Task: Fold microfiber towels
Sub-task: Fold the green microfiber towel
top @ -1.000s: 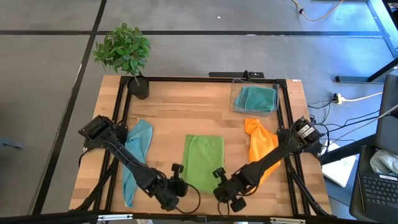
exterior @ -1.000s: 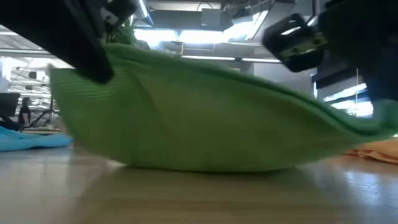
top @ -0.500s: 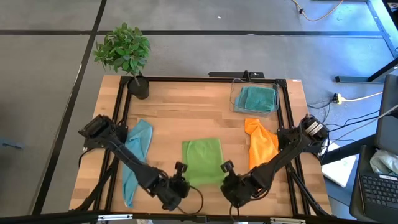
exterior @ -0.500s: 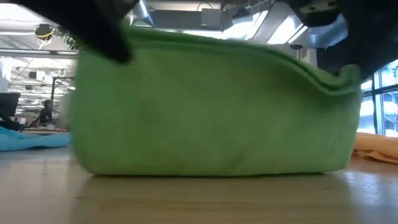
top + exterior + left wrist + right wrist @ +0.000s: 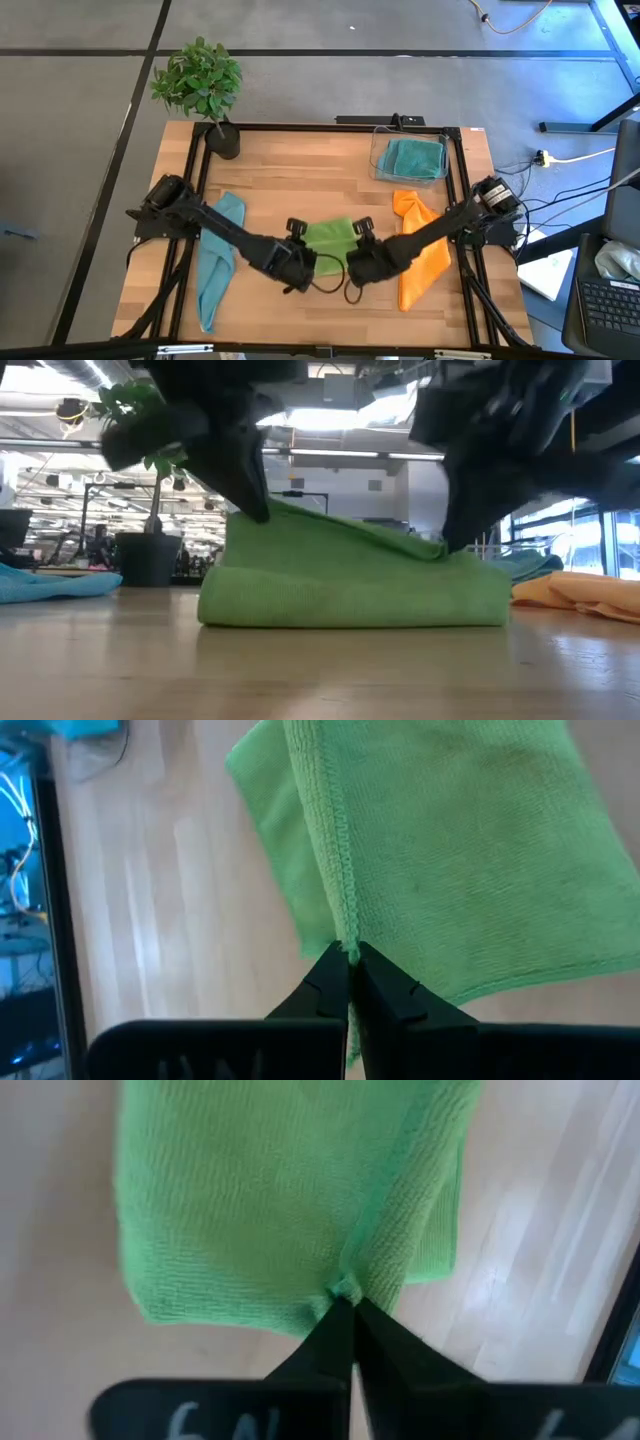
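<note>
The lime green towel point(image 5: 328, 238) lies mid-table, folded over on itself; its lower layer rests flat on the wood point(image 5: 350, 610). My left gripper point(image 5: 350, 955) is shut on the upper layer's left side, and my right gripper point(image 5: 343, 1305) is shut on its right side. In the low view both come down onto the towel's top, left point(image 5: 260, 510) and right point(image 5: 452, 545). A light blue towel point(image 5: 215, 255) lies at the left and an orange towel point(image 5: 420, 250) at the right. A teal towel point(image 5: 412, 157) sits in the clear bin. My left gripper pinches the green towel's stitched edge point(image 5: 345, 925) between its two fingers, slanting down from the near side. The held layer lies over the lower layer, sloping up to the fingers. My right gripper pinches a bunched corner of the upper layer point(image 5: 347, 1287) between its fingers, slanting down from the near side. That corner sits low, close on the layer beneath.
A potted plant point(image 5: 205, 90) stands at the far left corner. The clear bin point(image 5: 378, 165) stands at the far right. A black frame point(image 5: 320, 128) runs round the table's edges. Bare wood shows near the front edge point(image 5: 320, 315).
Both grippers have gone from the near edge toward the far edge, tipping further down, each still shut on the green towel. The towel's near edge was lifted and carried over; the towel now lies folded over, while its far part stayed on the table.
</note>
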Action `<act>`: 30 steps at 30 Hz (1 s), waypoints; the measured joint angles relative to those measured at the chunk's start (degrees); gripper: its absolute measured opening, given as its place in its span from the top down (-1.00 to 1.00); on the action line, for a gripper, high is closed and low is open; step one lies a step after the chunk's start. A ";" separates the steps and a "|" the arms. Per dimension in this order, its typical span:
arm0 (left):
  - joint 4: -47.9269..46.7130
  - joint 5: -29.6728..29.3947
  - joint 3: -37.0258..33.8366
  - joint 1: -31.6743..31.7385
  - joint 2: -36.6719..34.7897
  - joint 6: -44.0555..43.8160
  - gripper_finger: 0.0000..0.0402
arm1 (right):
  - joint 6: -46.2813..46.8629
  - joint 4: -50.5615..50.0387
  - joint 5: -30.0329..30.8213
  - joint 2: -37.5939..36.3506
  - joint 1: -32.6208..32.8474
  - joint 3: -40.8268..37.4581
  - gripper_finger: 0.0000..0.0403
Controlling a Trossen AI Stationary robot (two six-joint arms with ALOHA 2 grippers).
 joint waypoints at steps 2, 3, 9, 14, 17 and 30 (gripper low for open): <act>-0.81 0.34 0.00 1.28 0.00 0.68 1.00 | -2.14 2.45 0.00 0.00 -1.96 -1.61 0.95; -1.03 0.51 -0.11 1.89 0.00 0.69 1.00 | -2.65 3.83 0.00 0.00 -2.90 -2.31 0.95; -0.42 1.93 -1.87 4.15 0.00 -0.87 1.00 | -5.36 9.02 -0.41 -0.02 -7.11 -5.24 0.95; 1.06 4.59 -3.77 5.19 0.00 -1.03 0.99 | -6.84 10.57 -2.23 -0.02 -8.68 -5.32 0.95; 1.04 4.61 -4.42 5.72 0.00 -1.52 1.00 | -7.45 11.56 -3.33 -0.02 -9.55 -5.32 0.94; 1.02 6.56 -4.66 7.70 0.00 -5.21 0.99 | -6.48 12.65 -5.06 -0.02 -12.91 -5.32 0.81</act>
